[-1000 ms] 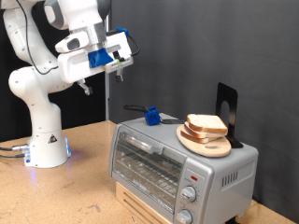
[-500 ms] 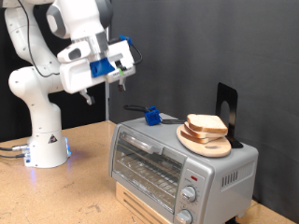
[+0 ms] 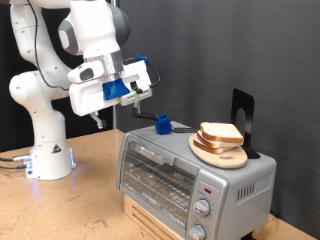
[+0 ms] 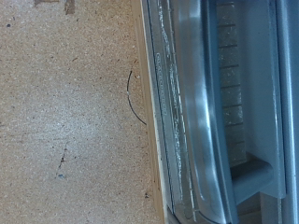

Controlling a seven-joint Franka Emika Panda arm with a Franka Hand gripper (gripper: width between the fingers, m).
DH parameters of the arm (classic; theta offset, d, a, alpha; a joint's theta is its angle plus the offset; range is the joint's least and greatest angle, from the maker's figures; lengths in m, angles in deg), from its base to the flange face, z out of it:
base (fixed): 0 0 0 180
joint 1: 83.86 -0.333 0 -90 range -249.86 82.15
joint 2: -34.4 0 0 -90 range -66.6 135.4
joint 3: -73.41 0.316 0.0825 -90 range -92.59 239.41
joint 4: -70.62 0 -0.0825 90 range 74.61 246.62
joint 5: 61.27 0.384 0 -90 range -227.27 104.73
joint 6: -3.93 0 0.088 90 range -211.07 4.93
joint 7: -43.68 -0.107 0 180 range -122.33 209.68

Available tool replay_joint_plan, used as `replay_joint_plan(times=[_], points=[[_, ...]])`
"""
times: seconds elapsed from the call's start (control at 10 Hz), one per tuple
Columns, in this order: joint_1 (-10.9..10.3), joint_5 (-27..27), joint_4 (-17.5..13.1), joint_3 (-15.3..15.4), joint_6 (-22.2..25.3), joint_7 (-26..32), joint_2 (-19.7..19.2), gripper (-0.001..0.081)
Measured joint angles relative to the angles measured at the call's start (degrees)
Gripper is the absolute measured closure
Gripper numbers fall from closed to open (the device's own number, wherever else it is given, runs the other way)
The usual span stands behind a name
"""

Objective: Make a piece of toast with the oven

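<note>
The oven (image 3: 190, 172) sits lengthwise, door shut, facing the exterior view's lower-left. The slices of toast (image 3: 220, 133) lie flat on top. The gripper (image 3: 132, 84) hovers above-left; its fingers are wide open.

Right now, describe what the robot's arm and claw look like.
The arm is glossy white with rounded, bulbous joints and dark seams between segments. Its base carries a small logo and glows blue at the bottom. The hand is a white boxy block with bright blue parts, and the claw ends in dark fingers.
</note>
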Motion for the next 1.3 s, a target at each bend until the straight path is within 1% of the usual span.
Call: replay_joint_plan(times=[0.2,0.3,0.7,1.0,1.2,1.3], points=[[0.0,-1.1,1.2,0.6,-1.4,-1.0,-0.2,0.0006],[0.0,-2.4,2.0,1.3,-2.5,-2.5,-1.0,0.0006],[0.0,-4.5,4.8,3.5,-8.1,-5.8,-4.8,0.0006],[0.0,-5.6,6.6,3.9,-12.1,-6.9,-6.6,0.0006],[0.5,-6.9,6.8,3.9,-12.5,-7.1,-6.5,0.0006],[1.2,-8.2,6.9,3.6,-12.5,-7.0,-6.3,0.0006]])
